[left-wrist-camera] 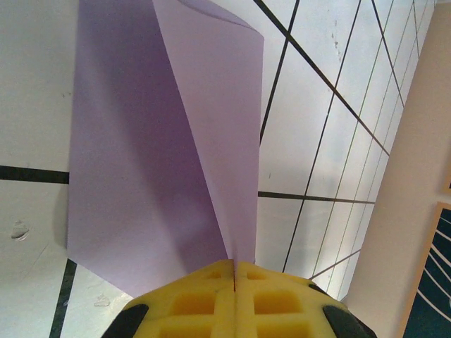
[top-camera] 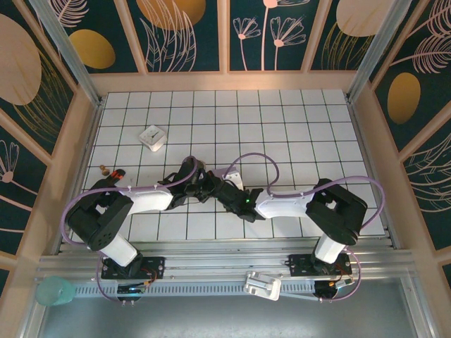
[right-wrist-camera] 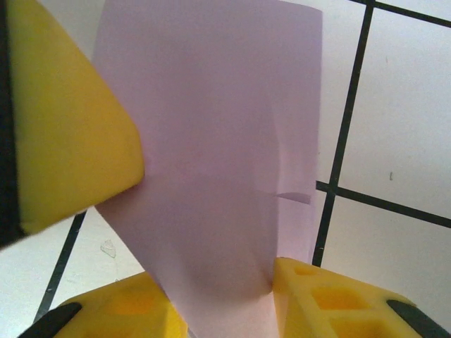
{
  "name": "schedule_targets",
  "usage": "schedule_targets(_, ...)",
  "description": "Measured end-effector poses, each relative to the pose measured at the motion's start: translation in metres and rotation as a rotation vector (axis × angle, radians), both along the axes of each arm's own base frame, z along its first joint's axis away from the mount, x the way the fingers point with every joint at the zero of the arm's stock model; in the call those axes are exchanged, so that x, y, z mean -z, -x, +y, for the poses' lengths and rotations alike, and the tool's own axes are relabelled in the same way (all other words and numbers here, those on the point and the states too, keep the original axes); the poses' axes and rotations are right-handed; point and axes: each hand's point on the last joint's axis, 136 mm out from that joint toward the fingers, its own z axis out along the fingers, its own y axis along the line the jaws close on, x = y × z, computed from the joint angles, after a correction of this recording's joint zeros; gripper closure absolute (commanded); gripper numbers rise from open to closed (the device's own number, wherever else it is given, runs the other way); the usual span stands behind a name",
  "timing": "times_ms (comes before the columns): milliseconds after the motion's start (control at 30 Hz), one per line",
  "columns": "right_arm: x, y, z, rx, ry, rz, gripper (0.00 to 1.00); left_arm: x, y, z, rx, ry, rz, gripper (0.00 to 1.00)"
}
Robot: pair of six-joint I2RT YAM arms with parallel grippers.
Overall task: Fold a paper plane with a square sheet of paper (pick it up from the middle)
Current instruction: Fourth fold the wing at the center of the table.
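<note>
The top external camera sits high above and behind the arm bases, looking steeply down on the whole tiled table [top-camera: 296, 113] from far enough off to take in its walls and the front rail [top-camera: 211, 264]. The left wrist camera rides just behind the left pincer [left-wrist-camera: 234, 271] and looks along its yellow pads, very close to the square sheet of paper [left-wrist-camera: 141, 176], with tiles and a side wall [left-wrist-camera: 416, 211] beyond. The right wrist camera looks past the right pincer [right-wrist-camera: 225, 282] from equally close, down onto the tiles. Both wrist views share the sheet, and all three views share the table's middle.
</note>
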Motion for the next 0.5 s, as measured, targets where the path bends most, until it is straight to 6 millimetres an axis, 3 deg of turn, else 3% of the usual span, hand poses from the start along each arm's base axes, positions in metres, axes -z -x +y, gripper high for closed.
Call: schedule_targets(500, 0.0004, -0.0001, 0.0014, -0.002, 0.000, 0.000, 0.81, 0.0009, 0.0011, 0.0002, 0.002, 0.001, 0.003, 1.00)
